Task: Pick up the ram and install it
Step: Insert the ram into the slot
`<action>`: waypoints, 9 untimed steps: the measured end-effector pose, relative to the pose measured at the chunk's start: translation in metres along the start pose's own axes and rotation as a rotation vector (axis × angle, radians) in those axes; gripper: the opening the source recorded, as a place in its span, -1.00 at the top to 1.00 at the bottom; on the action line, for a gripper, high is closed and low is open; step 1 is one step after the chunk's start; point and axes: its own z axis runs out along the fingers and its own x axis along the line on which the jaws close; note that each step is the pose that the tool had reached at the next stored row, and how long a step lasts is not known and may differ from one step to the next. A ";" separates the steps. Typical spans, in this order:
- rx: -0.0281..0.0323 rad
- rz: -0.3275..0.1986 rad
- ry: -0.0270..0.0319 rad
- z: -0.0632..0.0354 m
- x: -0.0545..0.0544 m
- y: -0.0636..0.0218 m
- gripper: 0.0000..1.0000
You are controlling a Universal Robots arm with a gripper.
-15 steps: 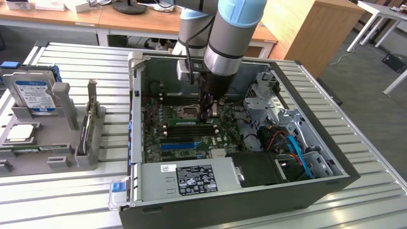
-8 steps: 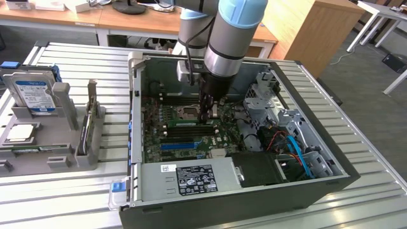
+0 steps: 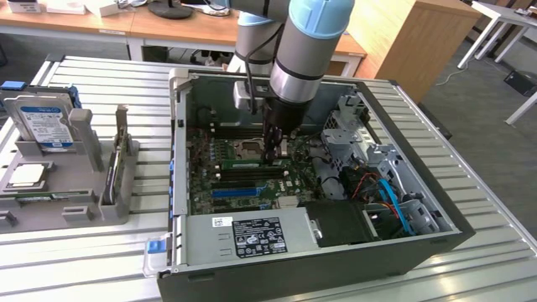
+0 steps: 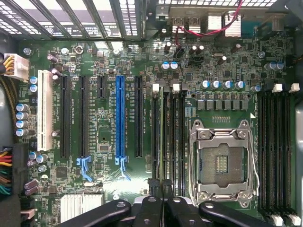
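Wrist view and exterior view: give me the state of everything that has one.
Case: open, side panel off.
Fingers: shut, above the memory slots.
CPU socket: empty, frame down.
Blue slot: empty.
Hard drive: upright in the grey stand.

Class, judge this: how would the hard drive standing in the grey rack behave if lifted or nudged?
The hard drive looks a stiff metal block, probably heavy for its size. Propped in the rack, it likely won't tip.
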 end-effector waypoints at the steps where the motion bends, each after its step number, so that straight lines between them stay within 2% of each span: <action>1: 0.0000 0.000 0.0001 0.0000 0.000 0.0000 0.76; 9: 0.0026 -0.001 -0.0003 0.0024 0.001 -0.0001 0.76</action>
